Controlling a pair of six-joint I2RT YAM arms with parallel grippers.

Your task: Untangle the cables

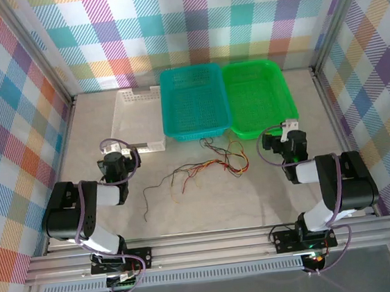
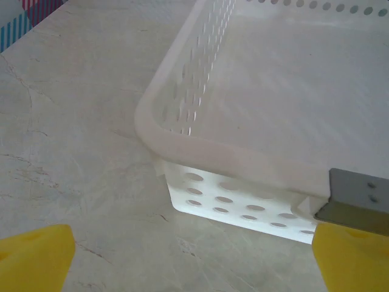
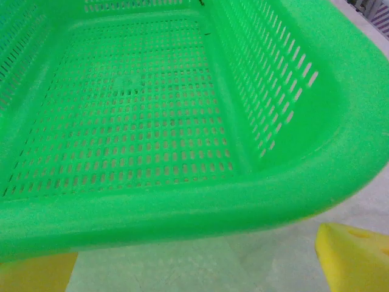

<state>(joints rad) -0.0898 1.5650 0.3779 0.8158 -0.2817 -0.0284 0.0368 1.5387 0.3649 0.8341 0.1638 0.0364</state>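
Left gripper (image 2: 194, 264): jaws wide apart, empty, facing white basket (image 2: 200, 152) corner. Right gripper (image 3: 194, 271): equally spread, empty, at green basket (image 3: 182, 207) rim. Top view locates the cables (image 1: 208, 167) on the table (image 1: 209, 211) between both arms; strand crossings indistinct.

You are getting open table (image 1: 208, 207) between the arms, with the cables (image 1: 207, 165) lying across its middle. The white basket (image 2: 255, 152), teal basket (image 1: 194, 104) and green basket (image 3: 182, 207) are walling off the far side, the outer two crowding your left gripper (image 2: 194, 261) and right gripper (image 3: 194, 271) head-on.
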